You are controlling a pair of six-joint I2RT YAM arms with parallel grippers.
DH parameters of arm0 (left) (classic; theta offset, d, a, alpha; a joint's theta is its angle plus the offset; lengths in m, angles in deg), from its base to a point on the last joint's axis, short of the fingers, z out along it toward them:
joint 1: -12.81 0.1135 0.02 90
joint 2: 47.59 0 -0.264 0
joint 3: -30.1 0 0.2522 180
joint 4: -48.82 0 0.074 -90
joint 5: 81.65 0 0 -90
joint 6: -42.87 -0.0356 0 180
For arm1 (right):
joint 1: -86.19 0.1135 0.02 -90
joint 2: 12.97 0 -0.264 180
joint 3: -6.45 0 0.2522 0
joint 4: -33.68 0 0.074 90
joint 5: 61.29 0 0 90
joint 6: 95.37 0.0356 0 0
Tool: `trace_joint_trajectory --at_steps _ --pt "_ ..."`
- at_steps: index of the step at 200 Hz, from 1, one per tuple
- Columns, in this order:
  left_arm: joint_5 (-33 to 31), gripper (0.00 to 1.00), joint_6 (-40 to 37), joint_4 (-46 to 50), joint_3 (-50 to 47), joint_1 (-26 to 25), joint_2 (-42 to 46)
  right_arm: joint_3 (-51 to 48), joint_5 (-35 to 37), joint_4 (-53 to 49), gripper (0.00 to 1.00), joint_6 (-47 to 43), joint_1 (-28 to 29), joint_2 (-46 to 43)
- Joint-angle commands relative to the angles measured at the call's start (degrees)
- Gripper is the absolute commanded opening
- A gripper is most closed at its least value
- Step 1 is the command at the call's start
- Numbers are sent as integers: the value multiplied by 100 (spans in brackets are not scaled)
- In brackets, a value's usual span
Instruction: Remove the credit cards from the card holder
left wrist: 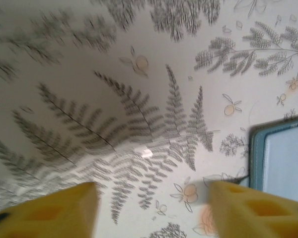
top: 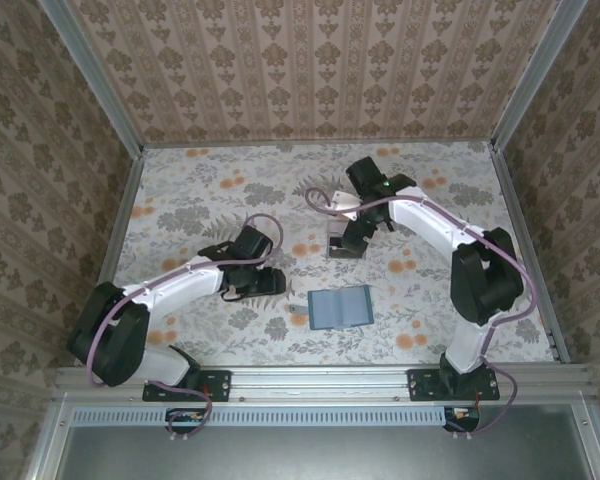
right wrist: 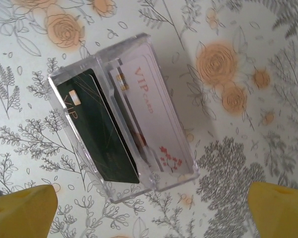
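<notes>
Floral tabletop: two cards in clear tray

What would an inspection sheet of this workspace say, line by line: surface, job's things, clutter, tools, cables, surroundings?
Surface: table under a floral cloth; no spill seen.
Job's things: holder lies open near the front edge; dark card and pale card lie side by side in a clear tray.
Clutter: nothing seen.
Tools: left tool open over bare cloth beside the holder; right tool open above the tray, holding nothing.
Cables: left cable and right cable loop near the wrists, clear of the holder.
Surroundings: patterned walls on three sides; metal rail in front.
</notes>
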Motion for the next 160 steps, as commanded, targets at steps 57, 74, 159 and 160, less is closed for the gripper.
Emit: trace_joint_trajectory --at_steps 57,74,159,160 --pt "-1669 95 -1372 108 279 1111 636 -2505 995 2849 100 2300 -819 -1628" --pt "-2396 95 -1695 -99 24 1463 1022 -3104 980 3594 100 2913 -1302 -1814" --pt "-3169 100 -2977 -3017 -1550 3244 1702 -5060 1484 7313 100 4103 -2091 -1910" --pt "-3163 99 -3001 -3081 -1573 3254 1702 -5067 1481 7329 100 4119 -2097 -1910"
